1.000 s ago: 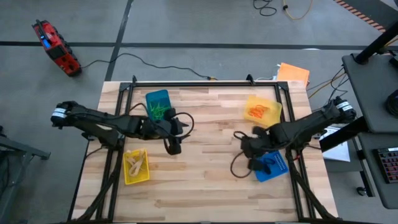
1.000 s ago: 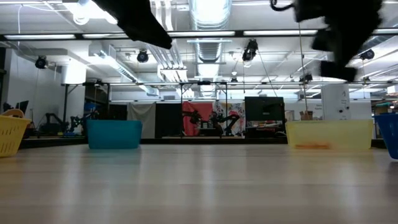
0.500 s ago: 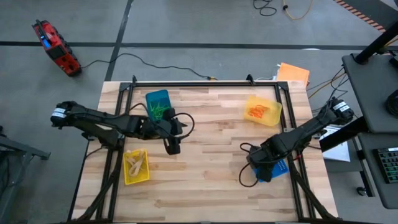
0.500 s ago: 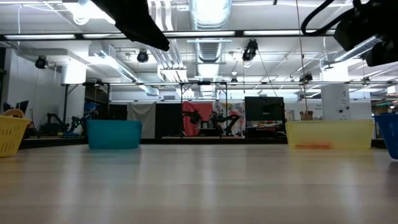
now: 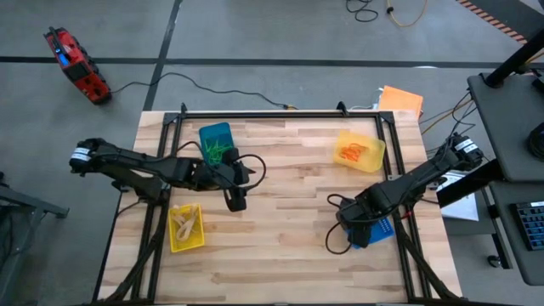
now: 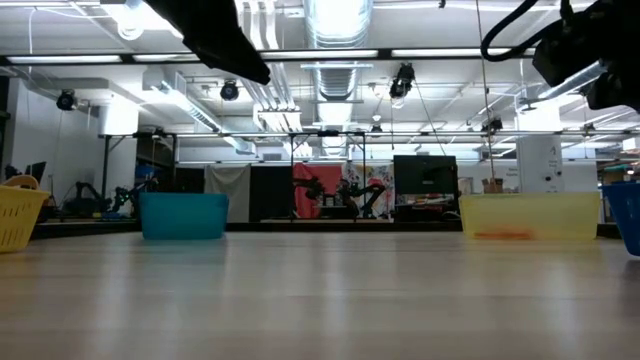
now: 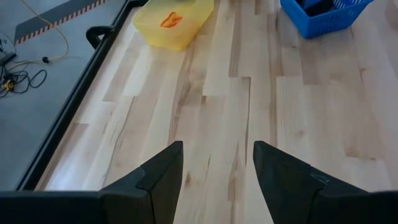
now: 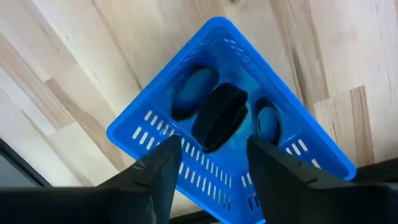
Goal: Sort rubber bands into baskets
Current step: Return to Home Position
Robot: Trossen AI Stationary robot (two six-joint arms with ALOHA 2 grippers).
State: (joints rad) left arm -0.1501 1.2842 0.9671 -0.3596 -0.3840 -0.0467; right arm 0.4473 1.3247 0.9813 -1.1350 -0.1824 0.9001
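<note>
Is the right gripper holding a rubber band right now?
No, the right gripper is open and empty above the blue basket, where black rubber bands lie.

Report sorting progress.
Done: green rubber bands in the teal basket, orange bands in one yellow basket, tan bands in the other yellow basket, black bands in the blue basket. In hand: nothing; left end effector and right end effector are open. Left: no loose band visible on the table.

Centre: I see bare table (image 5: 289, 212), an open lane.
Left: left arm (image 5: 144, 170) and left gripper (image 5: 235, 201) stretch between teal basket (image 5: 214, 132) and yellow basket (image 5: 172, 231).
Right near corner: right gripper (image 5: 357, 231) hangs over blue basket (image 5: 383, 227).
</note>
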